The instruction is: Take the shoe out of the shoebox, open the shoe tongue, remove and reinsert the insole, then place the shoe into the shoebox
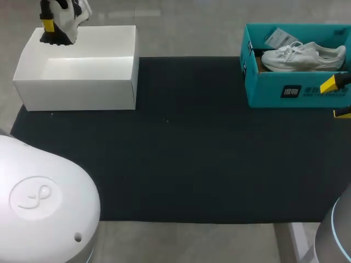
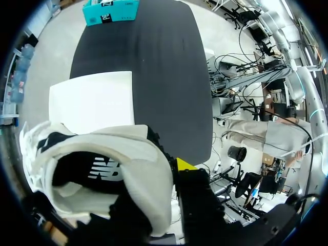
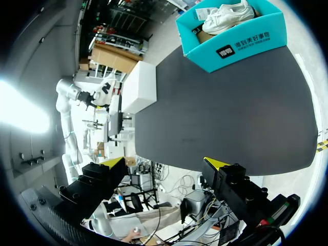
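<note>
A teal shoebox (image 1: 285, 90) stands open at the table's far right with a white sneaker (image 1: 303, 56) lying inside. My right gripper (image 1: 335, 99) hangs open beside the box's front right corner, holding nothing; in the right wrist view its fingers (image 3: 114, 162) stand wide apart with the teal shoebox (image 3: 241, 43) and white sneaker (image 3: 228, 12) far ahead. My left gripper (image 1: 55, 30) is above the back left of a white box (image 1: 77, 82), shut on a white and black shoe (image 2: 102, 169). One yellow fingertip (image 2: 185, 164) shows beside that shoe; the other is hidden.
A black mat (image 1: 181, 142) covers the table between the white box at far left and the teal shoebox at far right. The white box (image 2: 92, 102) is open and looks bare inside. My arm's white base (image 1: 38, 203) fills the near left corner.
</note>
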`<action>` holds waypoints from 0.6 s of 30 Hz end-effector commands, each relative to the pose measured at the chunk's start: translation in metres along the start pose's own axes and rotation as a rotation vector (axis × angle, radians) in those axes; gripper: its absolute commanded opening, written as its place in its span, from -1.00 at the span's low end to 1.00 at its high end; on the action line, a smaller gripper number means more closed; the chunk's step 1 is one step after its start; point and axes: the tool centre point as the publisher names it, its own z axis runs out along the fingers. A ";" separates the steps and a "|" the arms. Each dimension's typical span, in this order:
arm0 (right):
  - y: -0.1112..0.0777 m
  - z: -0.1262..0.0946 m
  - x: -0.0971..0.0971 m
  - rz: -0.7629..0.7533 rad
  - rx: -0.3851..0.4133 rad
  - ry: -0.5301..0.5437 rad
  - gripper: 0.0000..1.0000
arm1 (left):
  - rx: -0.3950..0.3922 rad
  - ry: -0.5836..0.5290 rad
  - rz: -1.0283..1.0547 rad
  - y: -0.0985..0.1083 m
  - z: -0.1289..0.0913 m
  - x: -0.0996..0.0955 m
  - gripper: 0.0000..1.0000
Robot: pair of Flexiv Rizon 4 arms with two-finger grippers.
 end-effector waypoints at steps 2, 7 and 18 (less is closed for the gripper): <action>-0.001 0.000 0.000 0.001 -0.001 -0.003 1.00 | 0.000 0.001 0.002 0.001 -0.002 0.000 -1.00; -0.001 0.000 0.000 0.001 -0.001 -0.003 1.00 | 0.016 -0.039 0.028 0.028 0.008 -0.015 -1.00; -0.001 0.000 0.000 0.001 -0.001 -0.003 1.00 | 0.003 -0.077 -0.014 0.077 0.021 -0.050 -1.00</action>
